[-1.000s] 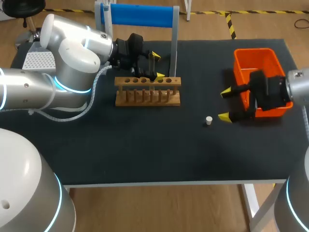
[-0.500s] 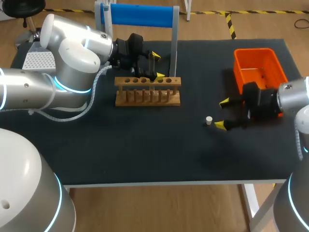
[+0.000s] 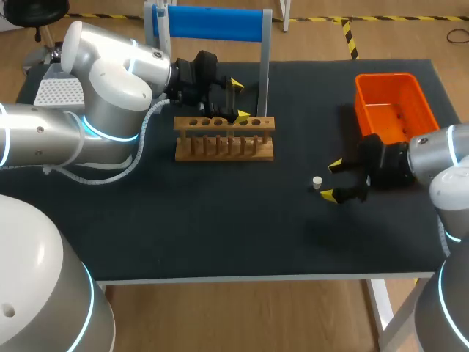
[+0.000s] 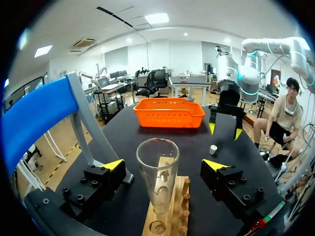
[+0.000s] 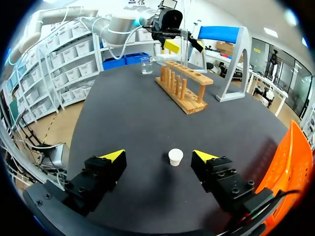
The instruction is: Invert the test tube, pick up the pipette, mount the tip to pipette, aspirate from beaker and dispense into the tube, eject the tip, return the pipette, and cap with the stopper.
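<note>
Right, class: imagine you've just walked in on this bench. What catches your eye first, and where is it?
The bright orange basket at the table's far right corner stands out most, with the blue-topped stand at the back edge. Next, a clear test tube stands upright in the wooden rack between the open left gripper's fingers, and a small white stopper lies just ahead of the open right gripper.

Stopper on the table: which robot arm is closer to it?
Right. The stopper lies by the tips of the right arm's open fingers, untouched; the left arm's fingers flank the test tube far off at the rack.
</note>
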Controlling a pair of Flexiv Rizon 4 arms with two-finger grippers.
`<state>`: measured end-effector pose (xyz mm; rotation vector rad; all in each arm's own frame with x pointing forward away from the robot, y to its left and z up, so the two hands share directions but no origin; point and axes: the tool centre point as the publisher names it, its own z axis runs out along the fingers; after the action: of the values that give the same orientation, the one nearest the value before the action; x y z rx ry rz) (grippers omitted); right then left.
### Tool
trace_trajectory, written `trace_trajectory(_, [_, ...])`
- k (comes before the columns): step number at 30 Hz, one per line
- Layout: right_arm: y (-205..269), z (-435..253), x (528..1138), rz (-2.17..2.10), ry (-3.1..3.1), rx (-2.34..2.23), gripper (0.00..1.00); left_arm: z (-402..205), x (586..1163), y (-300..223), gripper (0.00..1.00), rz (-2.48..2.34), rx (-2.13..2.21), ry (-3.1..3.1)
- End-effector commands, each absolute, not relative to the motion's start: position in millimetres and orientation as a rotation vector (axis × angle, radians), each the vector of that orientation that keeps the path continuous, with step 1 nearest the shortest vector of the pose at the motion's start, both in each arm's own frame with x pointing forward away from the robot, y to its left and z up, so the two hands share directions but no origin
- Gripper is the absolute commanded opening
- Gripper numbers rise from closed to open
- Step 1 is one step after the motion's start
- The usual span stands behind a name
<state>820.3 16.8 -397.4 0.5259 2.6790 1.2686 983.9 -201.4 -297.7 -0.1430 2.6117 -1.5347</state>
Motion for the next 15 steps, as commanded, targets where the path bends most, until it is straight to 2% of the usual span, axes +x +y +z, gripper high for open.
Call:
trace_trajectory(1, [24,-403,820,1.237,2.683,0.537,0.78,-298,985,-202,1.0,-1.535,-0.141,2.614])
trace_trajectory(6, [25,-408,820,1.216,2.686,0.553,0.74,-298,985,-202,1.0,-1.535,-0.141,2.614])
trace_trajectory(10, [23,-412,823,1.204,2.684,0.567,0.75,-298,985,-202,1.0,-1.535,-0.141,2.614])
trace_trajectory(15, [24,-413,828,1.202,2.679,0.579,0.7,-298,985,-202,1.0,-1.535,-0.141,2.614])
